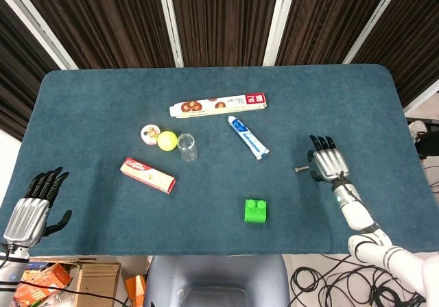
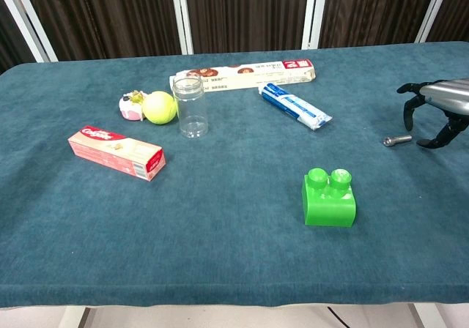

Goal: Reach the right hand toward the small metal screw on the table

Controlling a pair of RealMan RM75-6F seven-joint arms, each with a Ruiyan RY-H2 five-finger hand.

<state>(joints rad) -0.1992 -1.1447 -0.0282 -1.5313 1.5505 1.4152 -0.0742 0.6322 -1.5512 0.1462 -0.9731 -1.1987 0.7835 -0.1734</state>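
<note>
Nearest the head camera, my left robot hand (image 1: pixel 33 207) rests at the desk's (image 1: pixel 89 108) near left edge, fingers apart, holding nothing, well away from the work. From this same view, my right robot hand (image 1: pixel 328 160) hovers palm down over the right side of the desk, fingers extended and spread, also empty. Just beside its thumb side sits the small metal screw (image 1: pixel 300 168), lying on the cloth a short gap from the hand, not touching as far as I can tell. Further in are a green block (image 1: pixel 256 211), a toothpaste tube (image 1: pixel 247 136), a clear glass jar (image 1: pixel 186 146), a yellow ball (image 1: pixel 167 140), a red box (image 1: pixel 147 175) and a long biscuit box (image 1: pixel 218 104). Turning to the chest view, the green block (image 2: pixel 329 198) is closest, and my right robot hand (image 2: pixel 437 112) enters from the right edge, raised off the desk with fingers curled downward and open, nothing in them. The screw (image 2: pixel 396 140) lies flat just in front of those fingertips, its head pointing left. I judge the reach as nearly done: the hand is next to the screw. My next move calls for a small shift left and a slight lowering, keeping the fingertips from nudging so light a part and rolling it away.
</note>
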